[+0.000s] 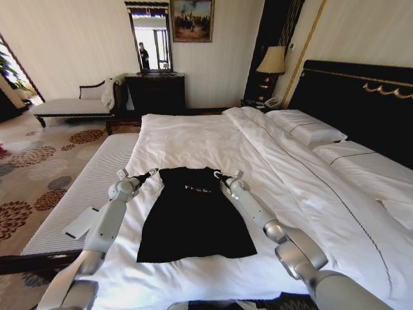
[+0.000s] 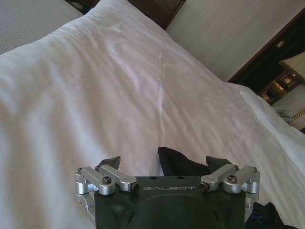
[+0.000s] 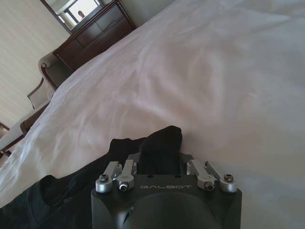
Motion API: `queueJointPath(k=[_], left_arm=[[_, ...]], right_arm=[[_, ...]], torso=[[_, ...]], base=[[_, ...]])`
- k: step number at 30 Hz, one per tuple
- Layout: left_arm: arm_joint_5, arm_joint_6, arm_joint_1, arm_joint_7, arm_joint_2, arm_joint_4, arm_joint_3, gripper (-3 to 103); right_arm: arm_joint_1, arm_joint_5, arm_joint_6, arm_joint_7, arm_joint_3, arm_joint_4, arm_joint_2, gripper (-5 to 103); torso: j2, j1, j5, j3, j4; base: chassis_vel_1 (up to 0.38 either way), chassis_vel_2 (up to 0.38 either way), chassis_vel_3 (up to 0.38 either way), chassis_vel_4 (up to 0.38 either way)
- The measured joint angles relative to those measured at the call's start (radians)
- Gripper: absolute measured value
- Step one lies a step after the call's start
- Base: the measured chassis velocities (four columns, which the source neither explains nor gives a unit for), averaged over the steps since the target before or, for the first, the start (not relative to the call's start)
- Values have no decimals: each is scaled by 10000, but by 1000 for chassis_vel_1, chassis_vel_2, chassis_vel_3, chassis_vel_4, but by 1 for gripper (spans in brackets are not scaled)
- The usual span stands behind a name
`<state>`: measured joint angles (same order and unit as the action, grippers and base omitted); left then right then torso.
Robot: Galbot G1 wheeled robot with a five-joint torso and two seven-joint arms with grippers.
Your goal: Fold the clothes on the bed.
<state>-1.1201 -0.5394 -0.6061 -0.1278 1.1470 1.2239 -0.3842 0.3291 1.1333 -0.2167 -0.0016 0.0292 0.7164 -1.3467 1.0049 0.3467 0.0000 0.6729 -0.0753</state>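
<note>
From the head, the T-shirt [image 1: 193, 216] lies flat on the bed [image 1: 303, 187], the left gripper [image 1: 150, 173] and right gripper [image 1: 219, 175] at its two shoulders. At the left wrist, the jaws stand wide open, a shirt corner [image 2: 178, 162] between them, ungripped. At the right wrist, the jaws are closing on a bunched fold [image 3: 161, 148].

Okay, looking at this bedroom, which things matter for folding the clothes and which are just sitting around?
Job:
black T-shirt
bed
left gripper at one shoulder
right gripper at the other shoulder

Just lying about:
pillows
chaise
dark dresser
lamp
</note>
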Motion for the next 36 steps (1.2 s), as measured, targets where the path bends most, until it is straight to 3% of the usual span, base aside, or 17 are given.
queueJointPath(k=[7, 10, 17, 21, 22, 24, 26, 27, 28, 30, 36], left_arm=[[-62, -191, 134, -37, 296, -244, 0, 100], [-71, -365, 553, -41, 707, -825, 51, 100], [116, -523, 1414, -147, 1615, -1956, 123, 103], [216, -538, 1522, -69, 1777, -2139, 174, 100], [331, -503, 1535, 66, 1800, -2189, 210, 90], [384, -478, 1537, 127, 1799, -2201, 234, 90], [437, -440, 1536, 188, 1776, -2209, 262, 80], [465, -415, 1536, 213, 1758, -2212, 272, 80], [520, -354, 1528, 268, 1712, -2216, 290, 69], [577, -306, 1517, 310, 1678, -2222, 302, 69], [722, -139, 1470, 426, 1528, -2240, 321, 42]], right_arm=[[11, -193, 62, -51, 33, -24, 3, 21], [65, -317, 88, -52, 110, 18, 30, 4], [115, -343, 97, -11, 202, 193, 66, 0], [118, -340, 101, 3, 211, 235, 93, 0], [120, -340, 108, 6, 206, 236, 100, 0], [123, -340, 112, 7, 199, 236, 106, 0], [126, -357, 125, 7, 186, 233, 113, 0], [126, -369, 131, 6, 181, 227, 115, 0], [128, -389, 151, 5, 174, 215, 114, 0], [129, -402, 169, 3, 170, 209, 113, 0], [109, -432, 243, -14, 174, 178, 87, 0]], torso=[[0, 0, 0, 0, 2], [0, 0, 1, 0, 2], [0, 1, 2, 0, -5], [0, 2, 2, 1, -1], [0, 1, 2, 1, 2], [0, 1, 1, 0, 3], [0, 1, 1, 0, 2], [0, 1, 1, 1, 3], [0, 1, 1, 1, 2], [0, 1, 1, 1, 1], [0, 1, -1, 1, 2]], base=[[0, 0, 0, 0], [0, 0, 0, 0], [0, 0, 0, 0], [0, 0, 0, 0], [0, 0, 0, 0], [0, 0, 0, 0], [0, 0, 0, 0], [0, 0, 0, 0], [0, 0, 0, 0], [0, 0, 0, 0], [0, 0, 0, 0]])
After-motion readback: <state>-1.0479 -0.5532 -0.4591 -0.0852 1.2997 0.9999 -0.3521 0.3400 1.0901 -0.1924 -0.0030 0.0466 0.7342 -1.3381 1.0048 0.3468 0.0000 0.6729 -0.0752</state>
